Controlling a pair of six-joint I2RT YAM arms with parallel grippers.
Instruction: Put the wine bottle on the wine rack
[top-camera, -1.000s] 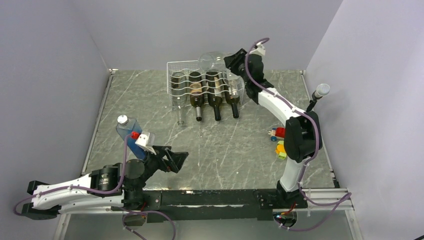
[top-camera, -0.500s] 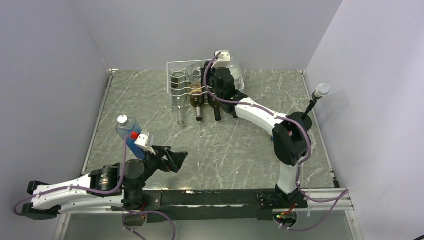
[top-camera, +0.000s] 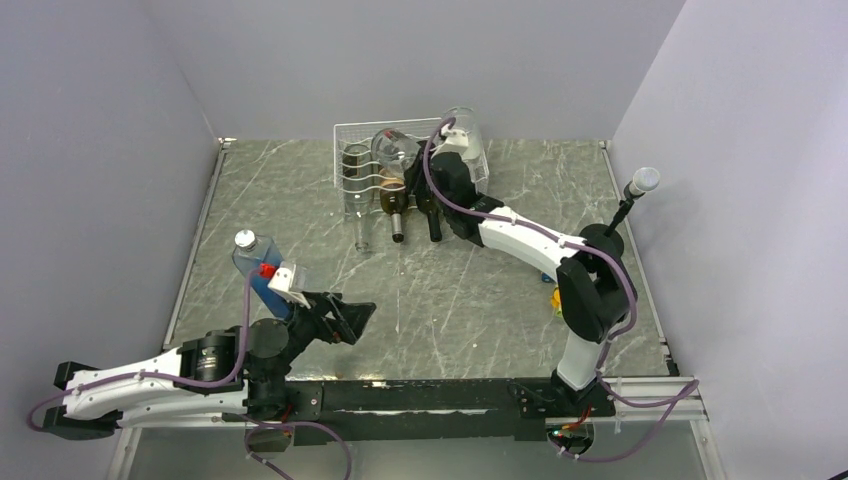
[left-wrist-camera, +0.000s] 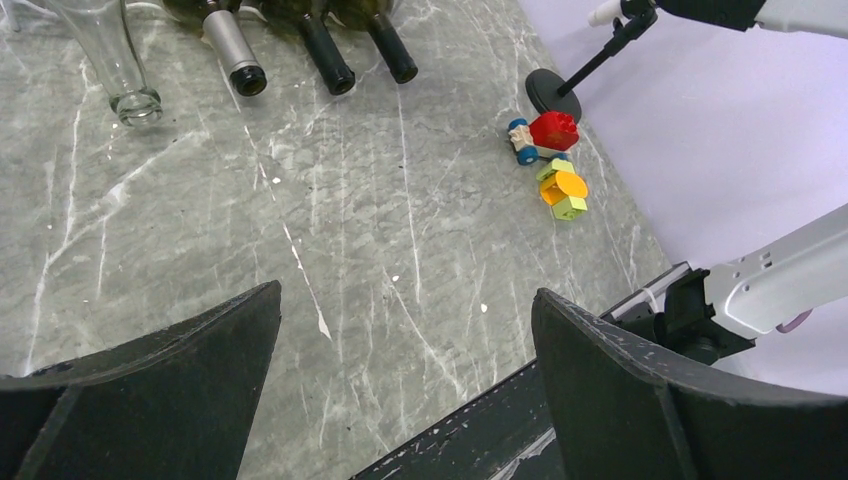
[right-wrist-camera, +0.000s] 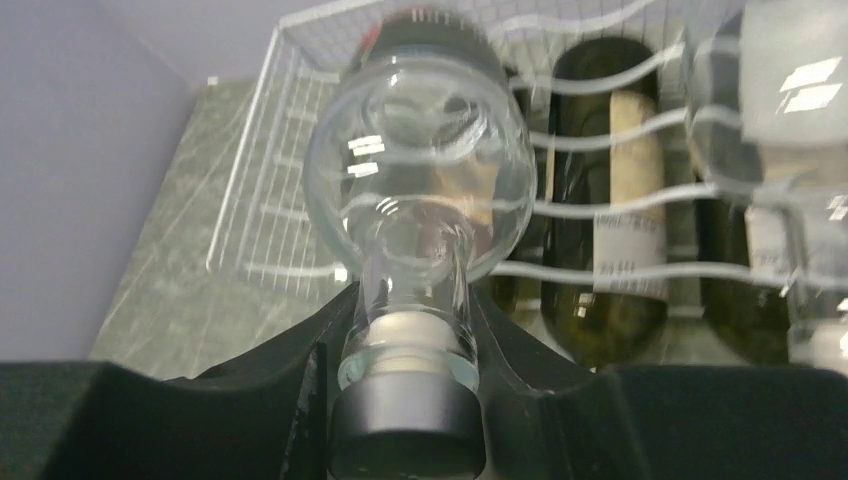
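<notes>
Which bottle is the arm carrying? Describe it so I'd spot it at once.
At the table's far end stands a white wire rack. Right over it, the right gripper holds one bottle by the neck. Unlike the rack bottles lying in the cradles, it sits in the gripper's fingers and is clear glass with a dark cap.

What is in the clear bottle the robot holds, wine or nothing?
Empty, it seems: the clear bottle, gripped at its neck by the right end effector, shows the wine rack straight through, no liquid.
</notes>
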